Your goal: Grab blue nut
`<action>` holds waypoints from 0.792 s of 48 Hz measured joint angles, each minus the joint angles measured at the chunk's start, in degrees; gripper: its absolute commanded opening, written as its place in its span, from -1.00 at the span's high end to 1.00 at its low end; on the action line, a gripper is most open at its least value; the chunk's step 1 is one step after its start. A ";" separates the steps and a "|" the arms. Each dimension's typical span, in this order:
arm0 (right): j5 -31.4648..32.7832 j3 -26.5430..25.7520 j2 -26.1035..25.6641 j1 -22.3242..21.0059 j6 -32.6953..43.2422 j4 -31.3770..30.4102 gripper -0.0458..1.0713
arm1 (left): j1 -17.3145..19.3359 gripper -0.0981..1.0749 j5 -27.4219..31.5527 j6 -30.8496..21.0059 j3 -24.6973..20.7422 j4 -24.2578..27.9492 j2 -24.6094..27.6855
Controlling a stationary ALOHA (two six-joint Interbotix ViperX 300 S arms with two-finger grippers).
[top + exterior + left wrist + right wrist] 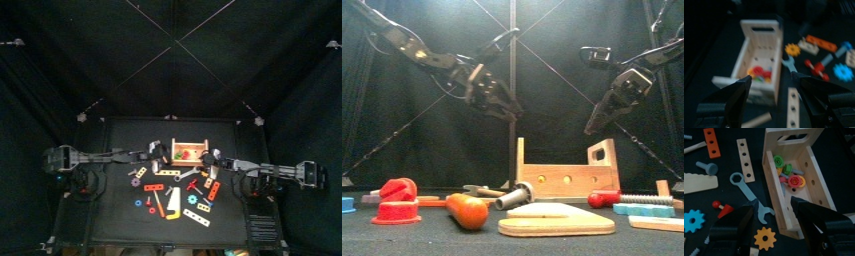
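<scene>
My left gripper (771,92) hangs open above the wooden box (756,55). Coloured pieces lie inside it. A blue gear (843,72) sits on the counter (711,45) nearby

The wooden box (793,175) has its far end cut off by the right wrist view's edge; its small parts show clearly.

pale wooden box (797,158) | blue gear (692,220) | orange gear (765,238)

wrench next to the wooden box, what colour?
Light blue. The wrench shows best in the right wrist view, lying flat beside the wooden box.
</scene>
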 measured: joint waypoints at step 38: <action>-0.18 0.97 0.00 0.00 -0.09 2.72 -0.67 | -19.07 -0.84 13.45 -0.35 21.09 -7.91 -17.84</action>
